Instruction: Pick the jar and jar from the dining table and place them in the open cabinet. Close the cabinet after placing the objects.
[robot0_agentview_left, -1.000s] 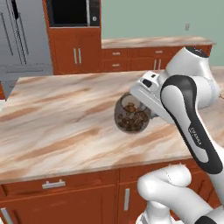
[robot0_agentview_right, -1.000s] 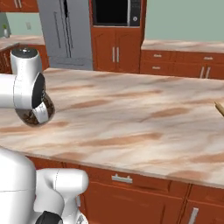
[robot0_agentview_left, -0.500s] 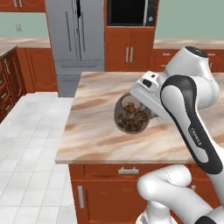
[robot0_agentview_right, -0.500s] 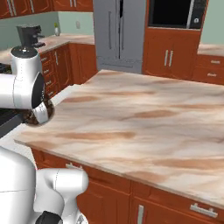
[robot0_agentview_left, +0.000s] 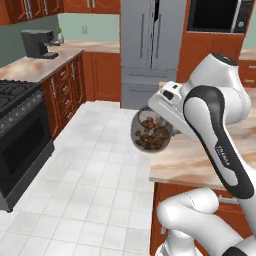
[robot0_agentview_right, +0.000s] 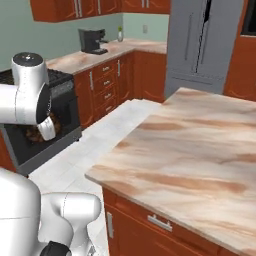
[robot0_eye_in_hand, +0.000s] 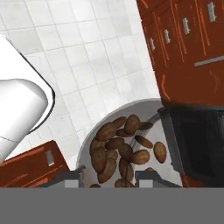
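The rounded glass jar (robot0_agentview_left: 150, 133) with brown nut-like pieces hangs in the air over the white floor, just past the left edge of the dining table (robot0_agentview_left: 200, 152). My gripper (robot0_agentview_left: 161, 120) is shut on the rounded glass jar from above. In the hand view the jar (robot0_eye_in_hand: 127, 148) lies between my two fingertips (robot0_eye_in_hand: 72, 179), with my gripper (robot0_eye_in_hand: 109, 180) at its rim. From the right base view the jar (robot0_agentview_right: 35, 134) peeks out behind my arm, left of the table (robot0_agentview_right: 200, 145). The taller smoky-grey jar is out of view. Red-brown wall cabinets (robot0_agentview_right: 75, 9) line the top; their doors look shut.
A black stove (robot0_agentview_left: 20, 135) stands at the left, with a coffee machine (robot0_agentview_left: 37, 42) on the counter beyond it. A grey fridge (robot0_agentview_left: 150, 45) and a microwave (robot0_agentview_left: 217, 15) stand at the back. White tiled floor (robot0_agentview_left: 95, 175) lies between the stove and the table.
The whole scene has swept to the right as the base turned left; the table now sits at the right and the stove has come into view. The jar stays held the same way.
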